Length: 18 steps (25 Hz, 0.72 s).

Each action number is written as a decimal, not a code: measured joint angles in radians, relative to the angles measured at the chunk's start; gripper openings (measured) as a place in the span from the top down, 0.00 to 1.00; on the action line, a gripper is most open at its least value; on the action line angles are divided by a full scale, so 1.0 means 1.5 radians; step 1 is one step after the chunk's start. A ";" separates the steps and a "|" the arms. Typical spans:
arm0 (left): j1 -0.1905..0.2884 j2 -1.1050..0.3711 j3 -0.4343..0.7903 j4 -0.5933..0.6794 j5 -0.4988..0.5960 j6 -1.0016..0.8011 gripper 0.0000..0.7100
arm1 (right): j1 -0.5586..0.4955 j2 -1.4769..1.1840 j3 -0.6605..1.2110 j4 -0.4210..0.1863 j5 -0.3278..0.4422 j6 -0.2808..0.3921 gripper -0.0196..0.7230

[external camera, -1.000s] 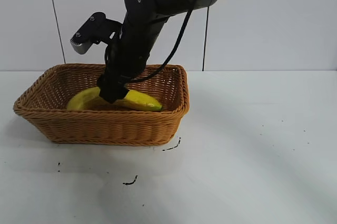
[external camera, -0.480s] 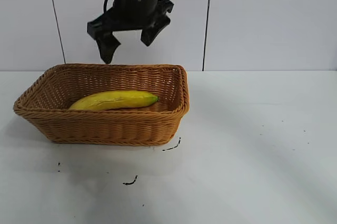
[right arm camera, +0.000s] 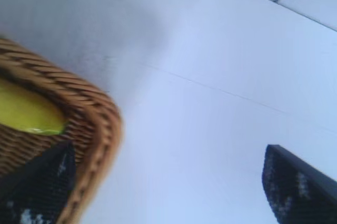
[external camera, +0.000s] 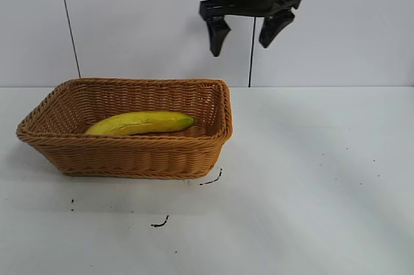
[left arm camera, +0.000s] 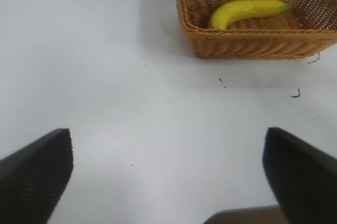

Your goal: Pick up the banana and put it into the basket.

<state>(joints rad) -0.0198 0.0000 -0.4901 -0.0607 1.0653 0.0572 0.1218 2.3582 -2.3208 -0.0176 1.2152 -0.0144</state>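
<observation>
One banana in one basket, right gripper empty above.
The banana (external camera: 141, 122) lies along the floor of the basket (external camera: 129, 155) at left centre of the desk (external camera: 310, 184). The right gripper (external camera: 247, 29) hangs at the upper middle, spread wide. The left gripper (left arm camera: 168, 182) is also spread wide over bare desk.

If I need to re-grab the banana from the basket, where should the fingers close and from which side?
Likely straight down from above: the basket walls block side approaches. Close across the banana at its thick middle, fingers straddling its narrow width, since it lies flat lengthwise along the basket floor.
</observation>
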 joint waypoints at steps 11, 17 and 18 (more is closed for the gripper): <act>0.000 0.000 0.000 -0.001 0.000 0.000 0.02 | -0.061 -0.016 0.036 0.012 0.000 -0.010 0.05; 0.000 0.000 0.000 -0.001 0.000 0.000 0.02 | -0.061 -0.123 0.203 0.017 -0.001 -0.017 0.05; 0.000 0.000 0.000 -0.001 0.000 0.000 0.02 | -0.061 -0.147 0.243 0.018 -0.001 -0.017 0.05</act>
<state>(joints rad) -0.0198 0.0000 -0.4901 -0.0616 1.0653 0.0572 0.0310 2.1372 -1.9558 0.0095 1.2137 -0.0405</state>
